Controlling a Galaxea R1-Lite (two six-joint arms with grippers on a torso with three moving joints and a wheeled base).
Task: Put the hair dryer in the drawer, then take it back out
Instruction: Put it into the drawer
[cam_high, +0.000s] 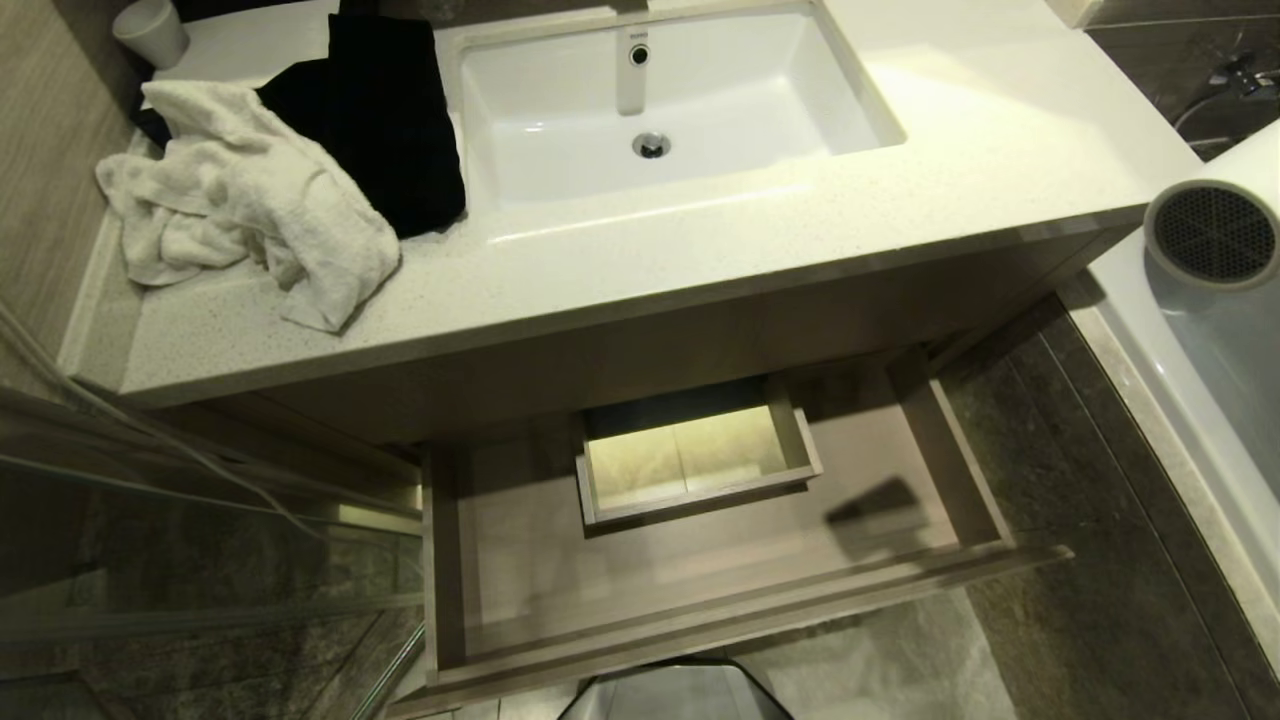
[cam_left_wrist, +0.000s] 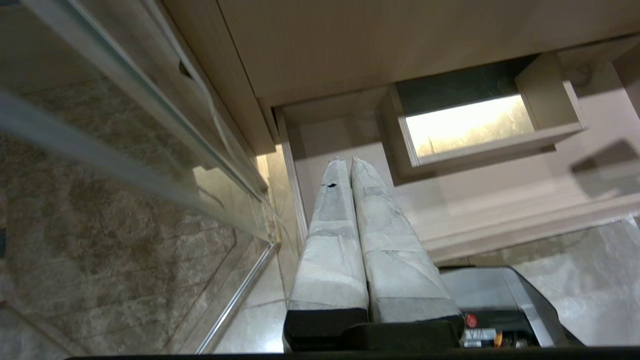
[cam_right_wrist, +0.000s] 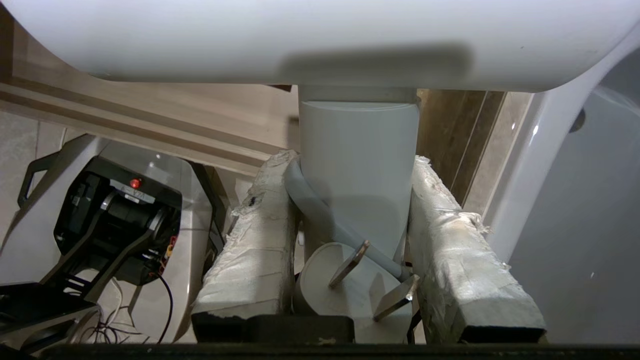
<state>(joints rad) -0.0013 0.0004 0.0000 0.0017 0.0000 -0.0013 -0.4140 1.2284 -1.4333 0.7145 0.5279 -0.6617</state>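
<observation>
The hair dryer (cam_high: 1212, 233) hangs at the far right, out over the bathtub (cam_high: 1190, 400) and well apart from the open drawer (cam_high: 700, 590), grille facing up. The right pincer (cam_right_wrist: 350, 210) is pinching its handle between two padded fingers (cam_right_wrist: 260, 220), with the plug and cord tucked down between them. The left pincer (cam_left_wrist: 350, 165) is pressed together, idle near the drawer's left side. As I see it, the loose cord could snag a drawer wall on the way in, or the smooth handle could slip and drop the dryer into the tub.
</observation>
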